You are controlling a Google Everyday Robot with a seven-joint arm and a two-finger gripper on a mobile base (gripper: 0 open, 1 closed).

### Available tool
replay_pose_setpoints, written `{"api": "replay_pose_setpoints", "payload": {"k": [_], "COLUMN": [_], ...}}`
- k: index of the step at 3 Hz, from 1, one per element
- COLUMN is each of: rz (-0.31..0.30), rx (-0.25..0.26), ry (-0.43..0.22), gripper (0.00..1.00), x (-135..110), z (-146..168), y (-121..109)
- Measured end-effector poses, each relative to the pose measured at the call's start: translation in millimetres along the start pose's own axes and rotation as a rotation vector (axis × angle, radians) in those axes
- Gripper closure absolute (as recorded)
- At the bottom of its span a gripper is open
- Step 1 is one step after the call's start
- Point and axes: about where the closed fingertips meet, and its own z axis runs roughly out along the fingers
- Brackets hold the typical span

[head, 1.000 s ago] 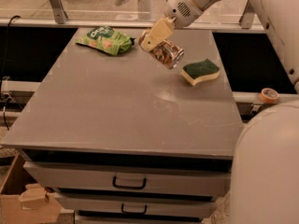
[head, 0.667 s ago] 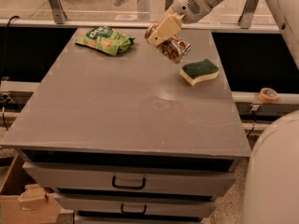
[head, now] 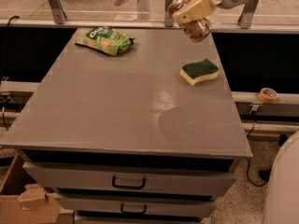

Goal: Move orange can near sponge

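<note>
Camera view: gripper [head: 192,14] raised over the far right edge of the grey tabletop [head: 117,106], jaws pinching the orange can [head: 198,30], which is tilted and off the surface. Sponge [head: 199,71] lies flat below and nearer the camera, apart from the can. Green snack bag [head: 105,39] far left.

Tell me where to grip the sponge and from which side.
Grip the sponge across its short width at mid-length, coming from above: it lies flat on the table, green side up, with low foam sides. The gripper is busy, holding the can above the far right edge.
</note>
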Motion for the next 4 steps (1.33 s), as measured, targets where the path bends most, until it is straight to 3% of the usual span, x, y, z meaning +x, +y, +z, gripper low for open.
{"api": "replay_pose_setpoints", "payload": {"k": [1, 2, 3, 4], "rz": [-0.103, -0.139, -0.144, -0.105], "rx": [0.002, 0.053, 0.062, 0.113], "ry": [-0.158, -0.245, -0.254, -0.282], "gripper": [1.00, 1.00, 1.00, 1.00], "x": [0, 12, 11, 19], "z": [-20, -41, -43, -47], "y": [-13, -26, -29, -36]}}
